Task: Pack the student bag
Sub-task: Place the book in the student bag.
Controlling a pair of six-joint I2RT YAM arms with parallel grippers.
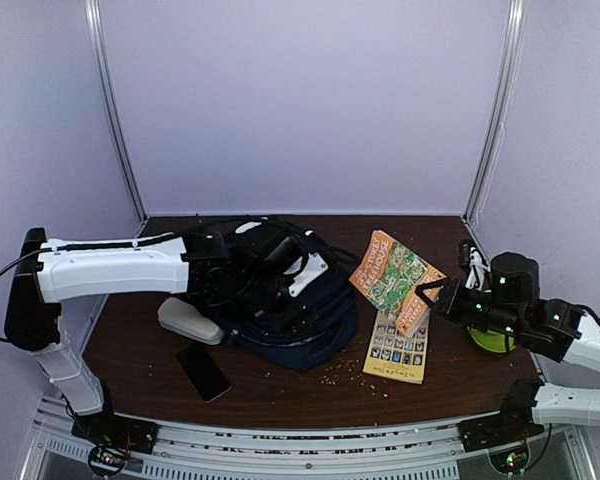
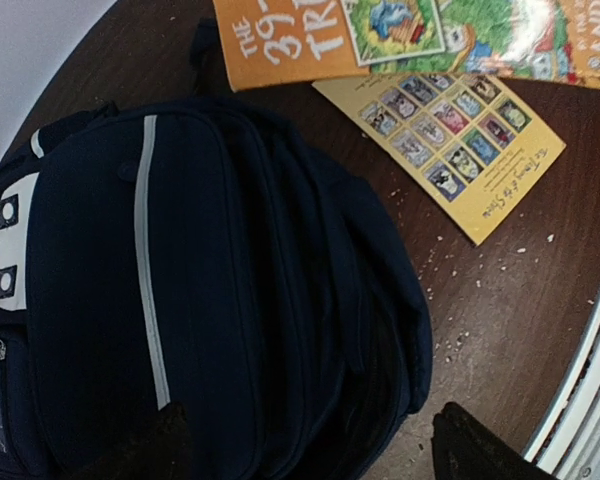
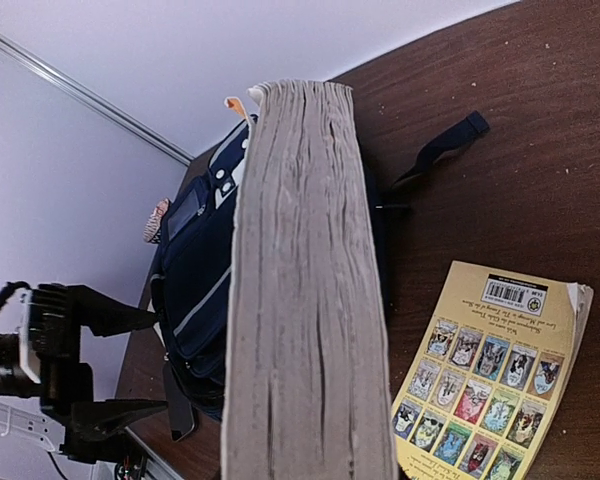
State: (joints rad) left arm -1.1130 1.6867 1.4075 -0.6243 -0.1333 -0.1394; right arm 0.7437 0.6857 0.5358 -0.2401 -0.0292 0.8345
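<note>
The navy student bag [image 1: 290, 320] lies in the middle of the table; it fills the left wrist view [image 2: 230, 300] and shows in the right wrist view [image 3: 195, 280]. My left gripper [image 1: 275, 255] hovers over the bag's top, open and empty, its fingertips [image 2: 480, 450] apart on either side of the bag. My right gripper [image 1: 435, 295] is shut on an orange-covered book [image 1: 395, 272] and holds it tilted above the table, right of the bag. The book's page edge [image 3: 305, 300] fills the right wrist view and hides the fingers.
A yellow book [image 1: 398, 345] lies flat under the held one, also in the wrist views [image 2: 450, 150] [image 3: 490, 390]. A beige pouch [image 1: 188, 320] and a black phone [image 1: 202, 372] lie left of the bag. A green object [image 1: 490, 338] sits under the right arm. Crumbs dot the table.
</note>
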